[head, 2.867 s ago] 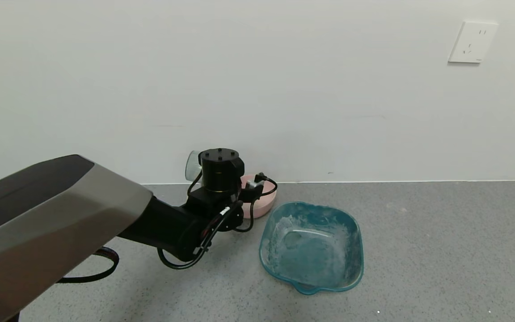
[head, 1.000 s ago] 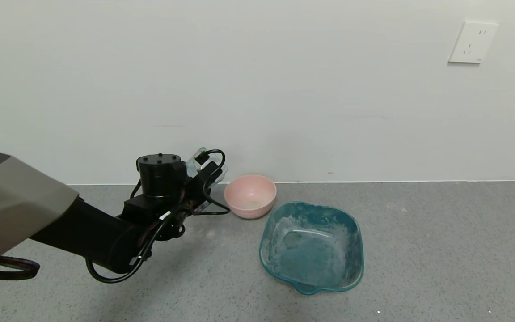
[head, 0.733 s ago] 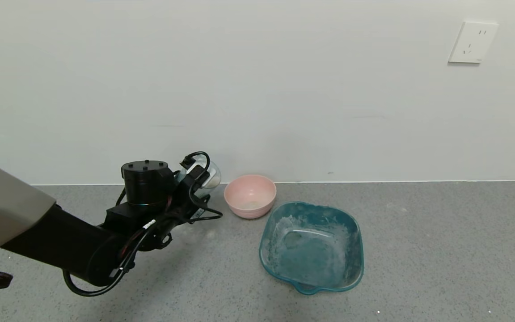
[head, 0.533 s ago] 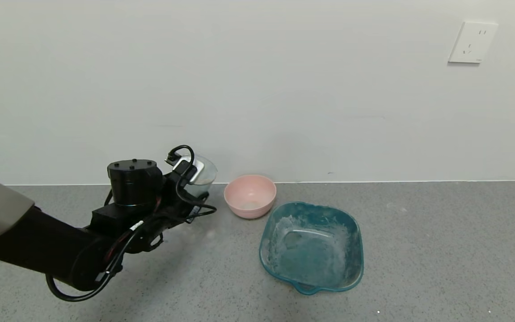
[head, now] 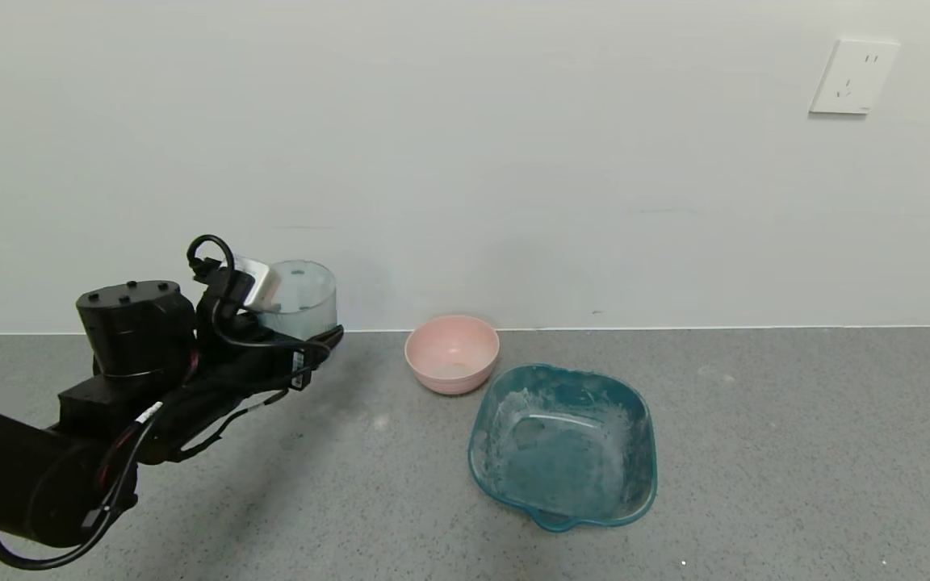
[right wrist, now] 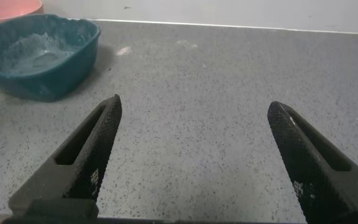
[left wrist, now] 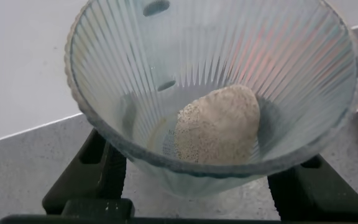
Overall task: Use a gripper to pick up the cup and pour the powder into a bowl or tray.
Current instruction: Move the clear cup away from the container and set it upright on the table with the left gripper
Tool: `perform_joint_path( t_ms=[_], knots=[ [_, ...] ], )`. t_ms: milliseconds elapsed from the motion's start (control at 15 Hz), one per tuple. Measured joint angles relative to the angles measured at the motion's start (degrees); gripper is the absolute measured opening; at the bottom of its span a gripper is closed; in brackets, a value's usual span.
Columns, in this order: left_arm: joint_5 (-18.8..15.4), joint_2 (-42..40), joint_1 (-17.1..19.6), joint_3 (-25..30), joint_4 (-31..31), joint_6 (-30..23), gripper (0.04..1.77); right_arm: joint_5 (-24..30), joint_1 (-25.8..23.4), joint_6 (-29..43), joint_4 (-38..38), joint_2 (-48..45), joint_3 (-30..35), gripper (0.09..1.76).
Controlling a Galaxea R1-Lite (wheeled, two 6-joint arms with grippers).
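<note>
A: Two vessels right: pink bowl [head: 452, 353] faintly dusted; teal tray [head: 563, 444] powder-streaked.

B: Left gripper [head: 303, 343] clamps the cup [head: 300, 298], upright now, carried left from the bowl. Right gripper [right wrist: 194, 152] spread.

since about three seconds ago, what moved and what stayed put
The left pincer, shut on the cup, drew back from over the pink bowl toward the robot's left and turned the cup back upright. Bowl, teal tray and the open right pincer look unchanged.
</note>
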Motion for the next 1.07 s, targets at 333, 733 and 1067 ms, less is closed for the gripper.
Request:
perform_joint_path(
  t_ms=[333, 733, 1067],
  knots=[
    [0.0, -0.1, 0.5, 1.6, 0.2, -5.8, 1.28, 0.0, 0.0, 0.0, 0.0, 0.0, 0.0, 1.71],
    [-0.8, 1.6, 0.9, 4.2, -0.7, -10.3, 1.28, 0.0, 0.0, 0.0, 0.0, 0.0, 0.0, 1.71],
    [-2.2, 4.7, 1.7, 5.3, -3.7, -13.0, 1.28, 0.0, 0.0, 0.0, 0.0, 0.0, 0.0, 1.71]
  ],
)
